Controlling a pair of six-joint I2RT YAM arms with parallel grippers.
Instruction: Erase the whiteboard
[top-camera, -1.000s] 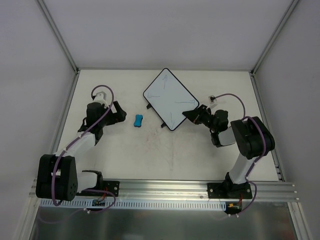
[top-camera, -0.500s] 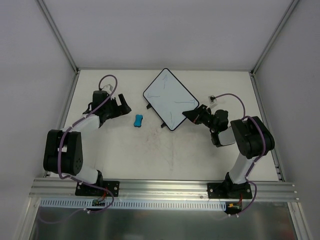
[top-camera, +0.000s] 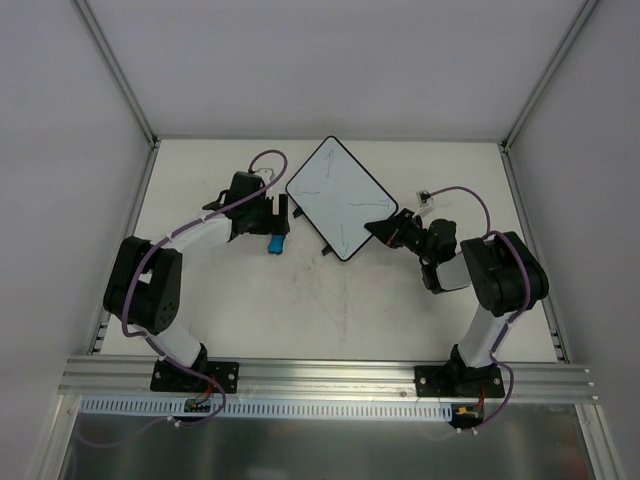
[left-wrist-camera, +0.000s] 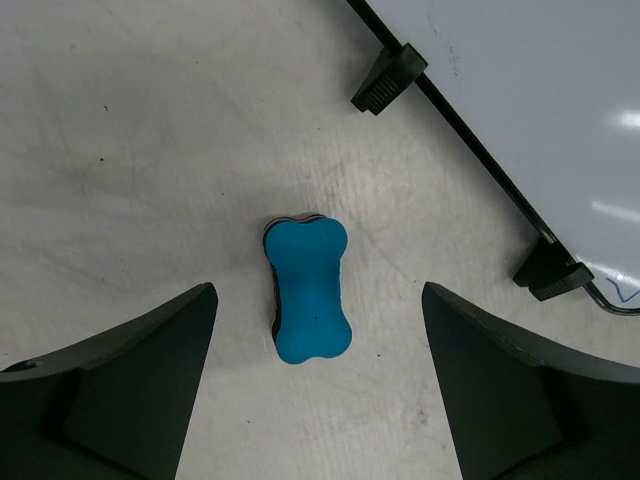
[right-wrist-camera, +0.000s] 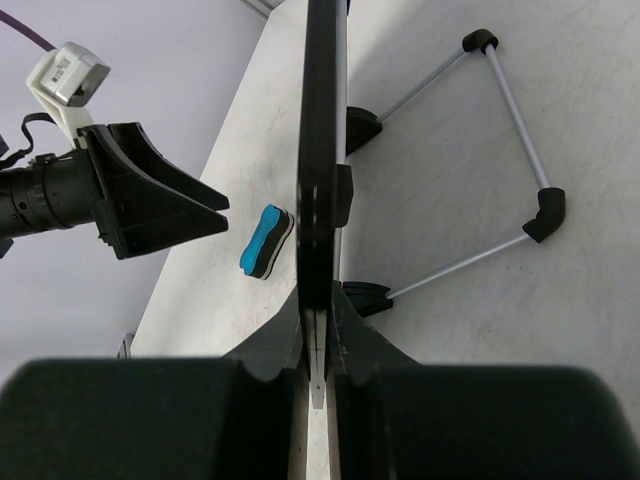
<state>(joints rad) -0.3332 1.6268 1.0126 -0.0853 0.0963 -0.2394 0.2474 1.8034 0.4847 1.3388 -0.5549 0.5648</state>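
**Right hand (top-camera: 383, 229) clamped on the whiteboard (top-camera: 335, 195), left hand (left-wrist-camera: 316, 298) spread over the eraser (top-camera: 274, 244)**

Nearest, a metal rail (top-camera: 330, 378) along the front edge of the desk (top-camera: 340, 310), with both arm bases bolted to it. A purple cable (top-camera: 262, 160) looped along each arm.

Further in on the right, the right hand: fingers (right-wrist-camera: 268, 348) closed tight on the thin black rim of the whiteboard, at its near right edge. From that wrist, the board edge-on, a dark line running straight away from the grip. To one side of that line, the eraser and the left hand. To the other side, a thin wire frame (right-wrist-camera: 547, 212) with black corner pieces, close to the board. Contact between frame and board: impossible to tell.

On the left at about the same depth, the left hand, jaws wide apart and pointing down at the desk. Between the two fingertips, the eraser: small, blue, bone-shaped, flat on the desk, with a clear gap to each finger. Nothing gripped there.

Just beyond the eraser and to its right, the whiteboard itself: white, round-cornered, turned diagonally in the far middle of the desk, one corner towards the back wall. Two small black tabs (left-wrist-camera: 388, 78) on the edge facing the eraser. Faint blue pen lines (top-camera: 345, 218) across the white face.
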